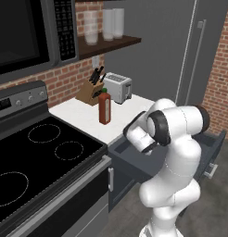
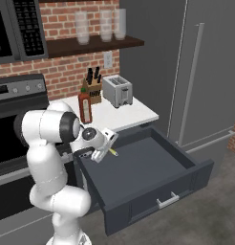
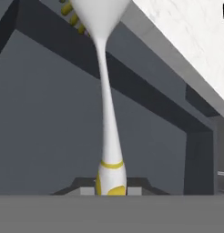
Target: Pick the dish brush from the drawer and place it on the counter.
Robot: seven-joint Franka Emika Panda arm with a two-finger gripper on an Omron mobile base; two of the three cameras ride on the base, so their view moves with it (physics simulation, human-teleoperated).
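Crowding counter (image 1: 83, 115): red bottle (image 1: 104, 107), toaster (image 1: 118, 87).

A kitchen: stovetop (image 1: 46, 152), microwave (image 1: 28, 32), toaster (image 2: 117, 90), fridge (image 2: 196, 72).

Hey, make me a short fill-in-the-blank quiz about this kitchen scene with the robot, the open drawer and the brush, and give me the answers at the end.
1. The drawer below the counter is pulled ____.
2. The gripper hangs over the drawer's ____ end, near the counter edge.
3. The brush runs lengthwise away from the ____, its head farthest from the camera.
4. On the counter, the red bottle stands in front of the ____ block.

Answers: open; back; fingers; knife
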